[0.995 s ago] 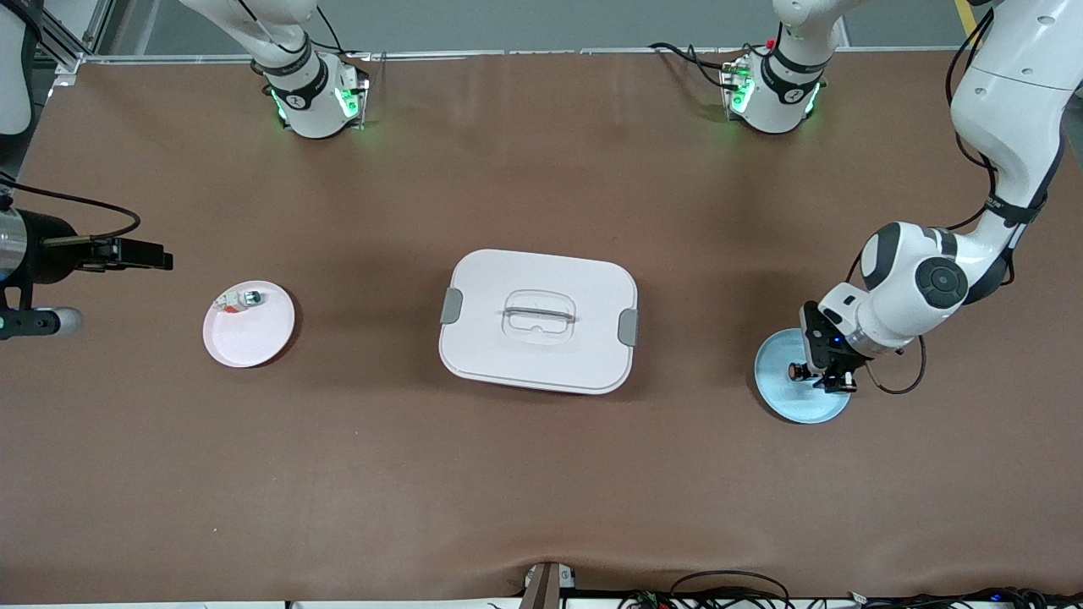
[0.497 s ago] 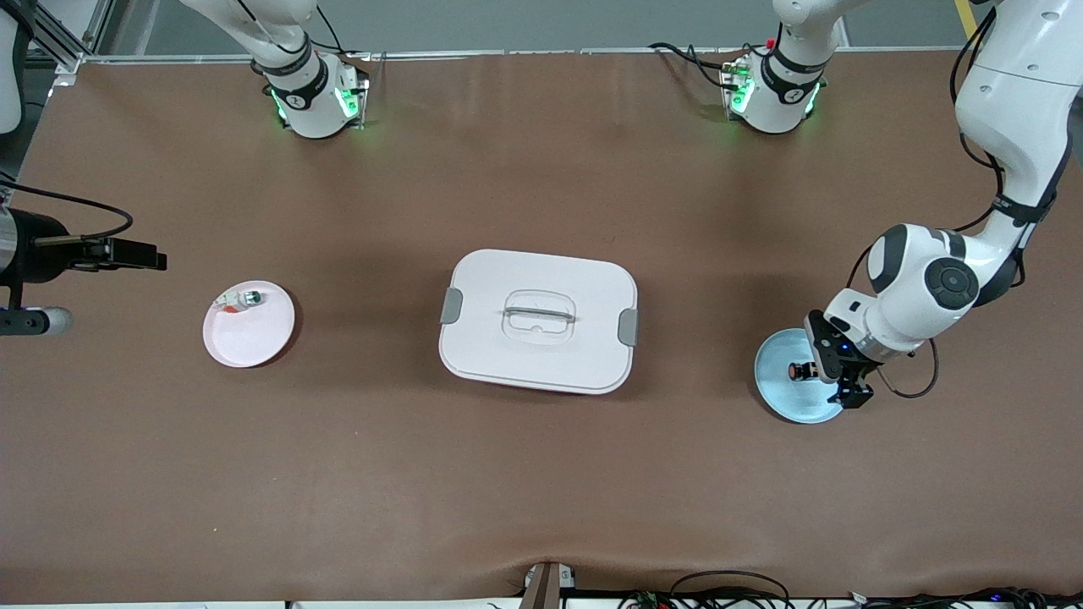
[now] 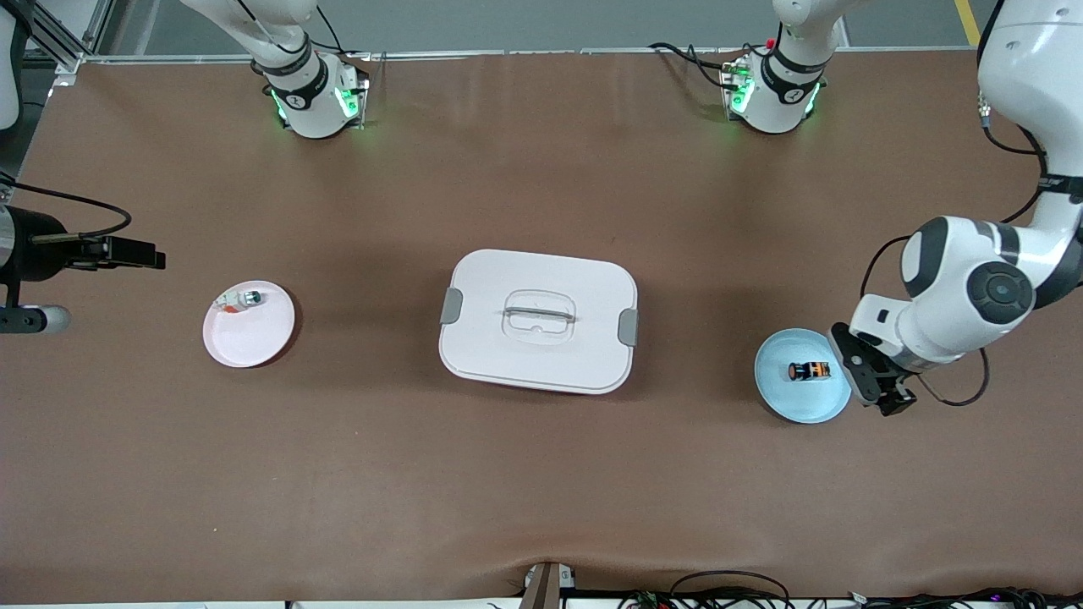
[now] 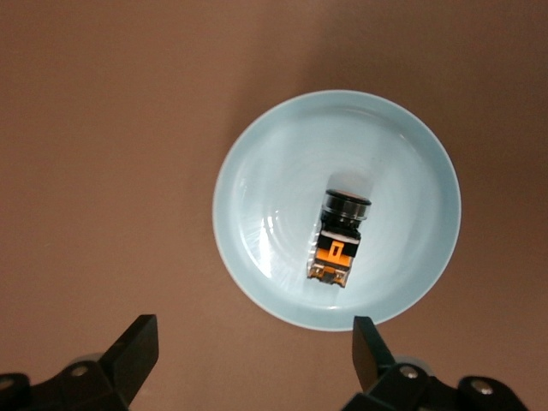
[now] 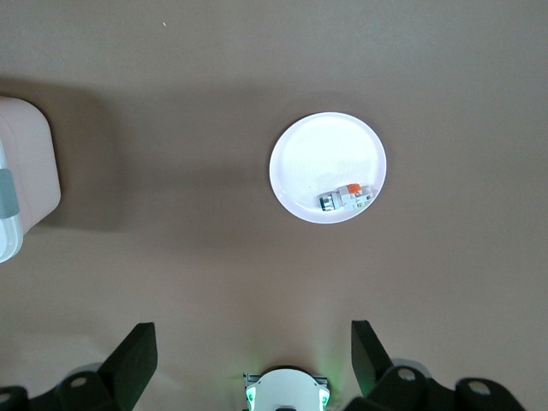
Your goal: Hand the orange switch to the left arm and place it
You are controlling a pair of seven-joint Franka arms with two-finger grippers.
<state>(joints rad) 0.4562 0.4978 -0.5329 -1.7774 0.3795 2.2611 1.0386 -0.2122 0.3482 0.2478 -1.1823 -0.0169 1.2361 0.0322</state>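
Black fingertips (image 4: 137,342) of the left gripper (image 3: 880,391) stand spread wide with nothing between them, poised over the table just beside the light-blue plate (image 3: 783,397), at the edge turned away from the box (image 3: 538,320). The orange switch (image 3: 809,370) lies on its side in that plate, free of any grip, at the left arm's end of the table with the box between it and the pink plate (image 3: 254,338).

If the switch is to be taken up here, the spread fingers should be centred over its black body and closed across the short width, not on the round cap, which may slip.

The right gripper (image 3: 127,252) waits near the right arm's end of the table, not far from the pink plate and the silver-and-white part (image 5: 347,198); its fingers (image 5: 133,355) are parted too. Any carry toward it should pass well clear of the box.
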